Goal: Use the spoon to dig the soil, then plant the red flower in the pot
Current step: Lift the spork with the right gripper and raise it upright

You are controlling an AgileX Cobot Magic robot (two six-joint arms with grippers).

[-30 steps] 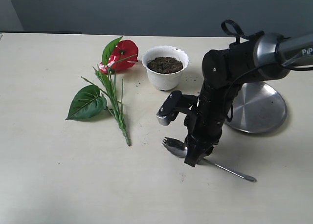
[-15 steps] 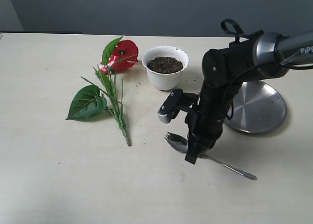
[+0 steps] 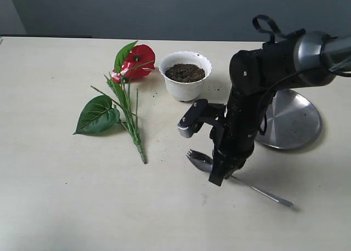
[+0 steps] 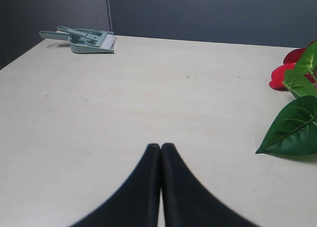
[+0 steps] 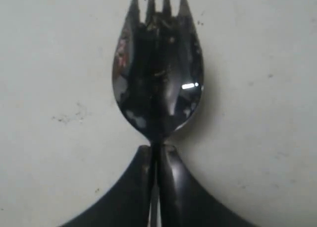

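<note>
My right gripper (image 3: 218,177) (image 5: 157,148) is shut on the neck of the spoon (image 3: 200,160) (image 5: 158,73), just behind its tined bowl. The thin handle trails out to the right, its far end low over the table. Dark soil (image 3: 185,72) fills the white scalloped pot (image 3: 185,86) behind the gripper. The red flower (image 3: 137,61) (image 4: 290,63) lies flat to the left of the pot, leaves and stems pointing toward the table's front. My left gripper (image 4: 161,146) is shut and holds nothing, well above bare table near a green leaf (image 4: 294,128).
A round steel plate (image 3: 290,121) sits on the table behind my right arm. A green dustpan with a brush (image 4: 86,39) lies at the far table edge in the left wrist view. Soil crumbs are scattered around the pot.
My right gripper closed on the spoon's neck and raised it slightly; the bowl tilted up and the handle's end shifted right. The left gripper did not move.
</note>
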